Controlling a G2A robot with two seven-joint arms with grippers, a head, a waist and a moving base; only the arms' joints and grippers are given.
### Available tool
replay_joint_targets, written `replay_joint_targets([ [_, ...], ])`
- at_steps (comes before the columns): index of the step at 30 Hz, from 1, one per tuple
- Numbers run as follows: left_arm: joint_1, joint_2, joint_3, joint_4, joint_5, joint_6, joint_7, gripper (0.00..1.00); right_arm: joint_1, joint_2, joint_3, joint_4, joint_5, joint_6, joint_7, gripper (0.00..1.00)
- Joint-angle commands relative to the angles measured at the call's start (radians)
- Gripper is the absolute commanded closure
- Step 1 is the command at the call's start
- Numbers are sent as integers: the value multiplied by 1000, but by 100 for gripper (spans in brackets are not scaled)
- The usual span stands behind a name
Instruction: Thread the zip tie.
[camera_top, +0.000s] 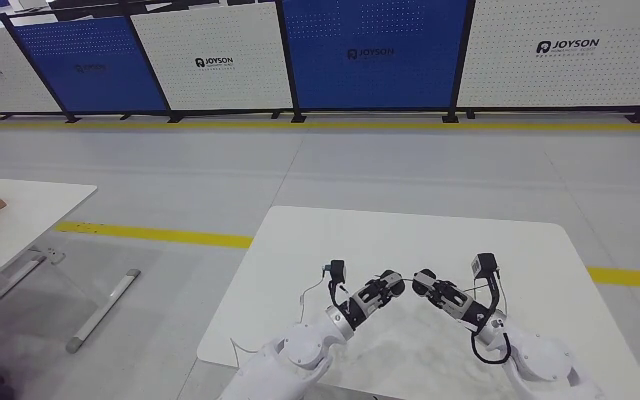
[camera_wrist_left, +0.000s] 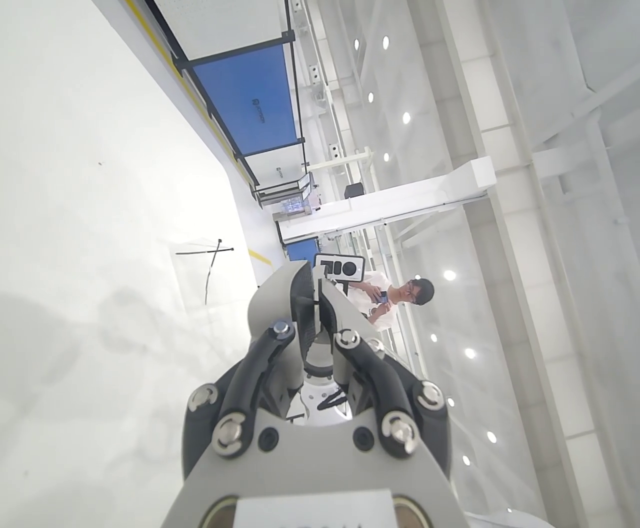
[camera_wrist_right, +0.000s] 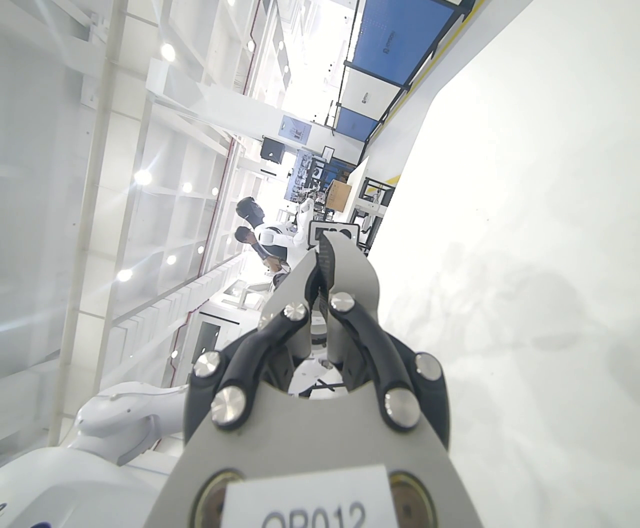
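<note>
My left gripper (camera_top: 388, 282) (camera_wrist_left: 312, 275) and right gripper (camera_top: 420, 280) (camera_wrist_right: 324, 245) hang nose to nose over the white table (camera_top: 480, 240), tips near each other. The right one is pressed together, but I cannot tell on what. I cannot tell whether the left is closed. Two crossed black zip ties (camera_wrist_left: 215, 254) lie on the table below and ahead of the left gripper, apart from it. Pegboard panels (camera_top: 375, 55) stand well beyond both.

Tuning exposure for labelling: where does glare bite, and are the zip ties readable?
Left wrist view: ceiling lamps flare, yet the dark zip ties stand out on the white table. Right wrist view: bright hall backlight. Top view: even light.
</note>
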Motion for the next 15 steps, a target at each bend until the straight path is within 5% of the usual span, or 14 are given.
replay_joint_targets([
  [1, 2, 0, -1, -2, 1, -1, 0, 98, 0, 0, 0, 0, 0, 0, 0, 100],
  [13, 7, -2, -5, -5, 13, -1, -4, 100, -4, -1, 0, -5, -2, 4, -10, 100],
  [15, 8, -3, -5, -5, 20, -1, -1, 100, -13, -1, 4, -16, -1, 10, -20, 0],
])
